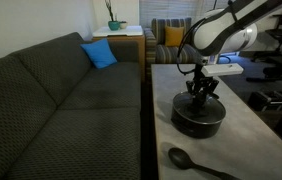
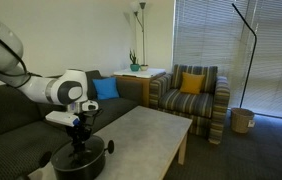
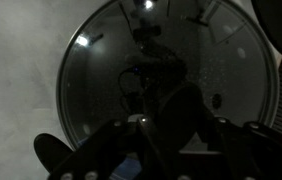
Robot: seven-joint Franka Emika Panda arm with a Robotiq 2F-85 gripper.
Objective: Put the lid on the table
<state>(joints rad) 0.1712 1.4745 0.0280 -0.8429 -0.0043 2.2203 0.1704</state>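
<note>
A grey stone-topped desk (image 1: 249, 130) runs beside a dark sofa (image 1: 61, 90). The jaws appear clenched on the lid (image 3: 96, 90) at its middle, the only handhold. It sits directly beneath them, covering the black pot (image 1: 199, 122).
</note>
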